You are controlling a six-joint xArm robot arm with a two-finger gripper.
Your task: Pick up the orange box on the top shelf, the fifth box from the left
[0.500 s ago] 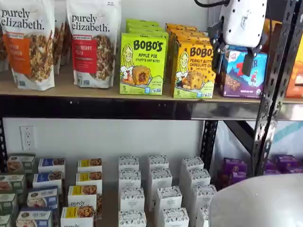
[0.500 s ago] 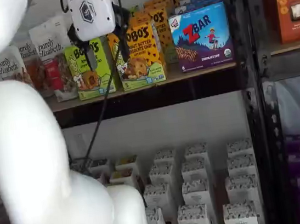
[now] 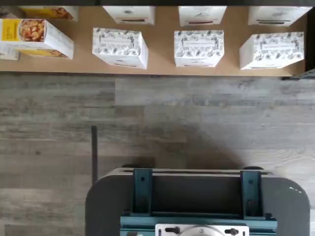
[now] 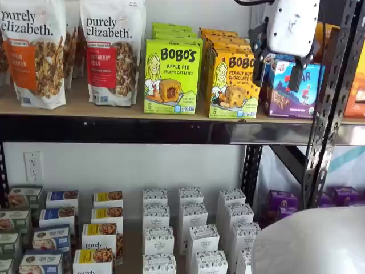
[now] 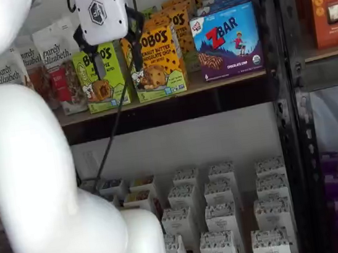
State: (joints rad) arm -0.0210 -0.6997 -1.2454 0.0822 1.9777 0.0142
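The orange box [image 4: 232, 83] stands upright at the front of its row on the top shelf [image 4: 114, 108], between a lime-green Bobo's box [image 4: 171, 77] and a blue-purple ZBar box [image 4: 291, 91]. It also shows in a shelf view [image 5: 157, 62], on the same shelf [image 5: 171, 95]. My gripper [image 4: 278, 74] hangs in front of the shelf at box height, its two black fingers apart and empty. In a shelf view the gripper [image 5: 117, 63] overlaps the green box and the orange box's left edge. It touches no box. The wrist view shows no fingers.
Granola bags [image 4: 111, 51] stand at the shelf's left. A black perforated upright [image 4: 331, 103] rises on the right. Several white cartons [image 4: 194, 228] fill the lower shelf and show in the wrist view [image 3: 199, 48]. My white arm [image 5: 33, 182] blocks the left of a shelf view.
The gripper has barely moved in front of the top shelf, still open. The boxes have not moved.
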